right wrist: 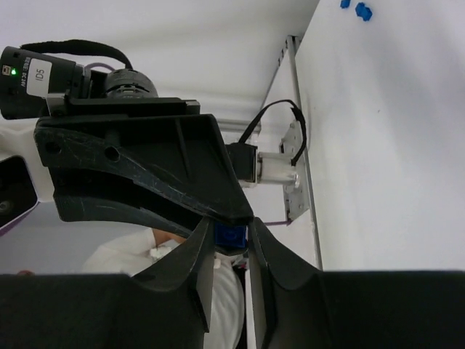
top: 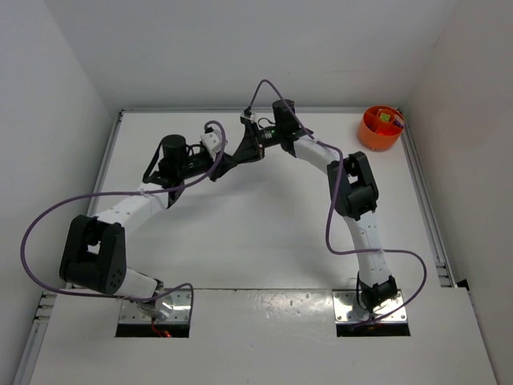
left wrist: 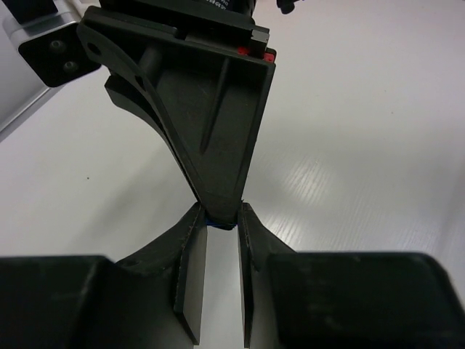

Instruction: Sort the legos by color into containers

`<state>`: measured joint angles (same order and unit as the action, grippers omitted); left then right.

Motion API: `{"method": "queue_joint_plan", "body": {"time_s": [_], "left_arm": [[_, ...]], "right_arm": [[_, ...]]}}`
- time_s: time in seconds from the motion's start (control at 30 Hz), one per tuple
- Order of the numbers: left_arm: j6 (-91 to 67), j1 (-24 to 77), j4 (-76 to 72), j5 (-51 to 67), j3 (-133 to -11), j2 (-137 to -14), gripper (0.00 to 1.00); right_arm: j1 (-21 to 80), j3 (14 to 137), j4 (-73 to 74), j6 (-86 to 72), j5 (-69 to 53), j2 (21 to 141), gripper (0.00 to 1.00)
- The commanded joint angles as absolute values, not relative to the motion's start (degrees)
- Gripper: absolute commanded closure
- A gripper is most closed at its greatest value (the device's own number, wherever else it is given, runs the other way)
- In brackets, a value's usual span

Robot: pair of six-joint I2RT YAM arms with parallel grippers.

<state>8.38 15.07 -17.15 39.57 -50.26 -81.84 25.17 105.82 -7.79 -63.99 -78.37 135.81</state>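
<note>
My two grippers meet tip to tip above the back middle of the table, the left gripper coming from the left and the right gripper from the right. A small blue lego sits between the right gripper's fingertips and touches both pads. In the left wrist view a sliver of the same blue lego shows at the left gripper's tips, which are shut on it, with the right gripper's fingers crossing over it. The orange container stands at the back right with small legos inside.
Two loose blue legos lie on the white table. A metal rail runs along the table's edge. White walls close in the back and both sides. Purple cables loop off both arms.
</note>
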Motion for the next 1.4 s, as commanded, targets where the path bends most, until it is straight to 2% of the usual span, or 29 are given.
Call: {"method": "queue_joint_plan", "body": {"time_s": [0.0, 0.07, 0.1, 0.13, 0.2, 0.23, 0.33, 0.4, 0.43, 0.57, 0.63, 0.67, 0.7, 0.8, 0.87, 1.0, 1.03, 1.1, 1.13, 1.3, 1.37], "left_arm": [[6.86, 15.73, -28.12, 36.65, -49.39, -81.30, 0.85], [6.33, 16.25, -28.12, 36.65, -49.39, -81.30, 0.82], [6.33, 16.26, -28.12, 36.65, -48.87, -81.30, 0.80], [6.33, 16.26, -28.12, 36.65, -48.87, -81.30, 0.74], [6.33, 16.79, -28.12, 36.65, -48.35, -81.30, 0.67], [6.33, 16.79, -28.12, 36.65, -48.34, -81.30, 0.60], [6.94, 16.79, -25.32, 36.65, -48.34, -80.77, 0.48], [8.95, 16.79, -22.26, 36.65, -47.73, -79.11, 0.43], [8.96, 16.00, -21.54, 36.65, -47.72, -78.58, 0.38], [8.96, 13.19, -18.55, 37.27, -45.70, -74.89, 0.24], [10.10, 11.61, -14.44, 37.27, -45.01, -72.17, 0.21], [10.11, 11.08, -12.67, 37.27, -45.00, -71.20, 0.08], [10.63, 10.47, -10.57, 37.27, -45.00, -69.54, 0.00], [9.85, 10.46, -2.04, 32.01, -45.52, -68.29, 0.00], [8.17, 10.46, 5.51, 27.27, -48.68, -69.07, 0.00], [8.17, 9.85, 14.67, 25.49, -54.57, -72.51, 0.00], [7.48, 9.84, 14.68, 25.49, -54.58, -73.21, 0.00], [6.69, 9.84, 14.68, 24.96, -54.58, -72.43, 0.00], [5.20, 9.32, 13.63, 24.00, -54.58, -71.64, 0.00], [2.81, 11.24, 14.05, 16.19, -58.00, -73.47, 0.00], [3.51, 12.39, 18.60, 14.07, -62.55, -76.79, 0.00]], "right_arm": [[27.07, 105.91, -9.84, -67.15, -86.48, 135.44, 0.85], [27.07, 105.91, -10.37, -67.85, -86.48, 135.44, 0.90], [27.07, 105.91, -10.37, -67.85, -86.48, 135.44, 0.97], [27.07, 105.91, -10.37, -67.85, -86.48, 135.44, 1.00], [27.07, 105.91, -10.37, -67.85, -86.48, 135.44, 1.00], [27.07, 105.91, -10.37, -67.85, -86.48, 135.44, 1.00], [27.07, 105.38, -10.99, -67.85, -85.88, 134.92, 1.00], [25.85, 105.38, -11.51, -67.85, -85.87, 134.91, 1.00], [25.32, 105.38, -12.21, -67.85, -85.87, 134.91, 1.00], [24.18, 104.16, -12.22, -66.71, -85.34, 133.59, 1.00], [22.86, 103.10, -12.74, -64.70, -84.64, 132.28, 1.00], [21.72, 103.10, -11.79, -63.90, -84.03, 132.28, 1.00], [21.10, 103.10, -10.56, -62.94, -83.50, 131.58, 1.00], [18.64, 103.10, -6.42, -57.23, -80.69, 129.82, 1.00], [17.41, 102.48, 0.58, -50.15, -76.48, 127.55, 1.00], [13.55, 103.61, 16.75, -35.54, -66.21, 122.62, 1.00], [13.54, 104.67, 24.53, -31.85, -59.57, 121.65, 1.00], [11.79, 107.47, 29.95, -23.40, -53.12, 118.67, 1.00], [11.78, 108.45, 34.06, -20.59, -45.86, 117.87, 1.00], [7.22, 112.05, 37.71, -7.84, -22.04, 115.31, 1.00], [5.72, 113.54, 37.71, -5.11, -17.07, 115.31, 1.00]]}}
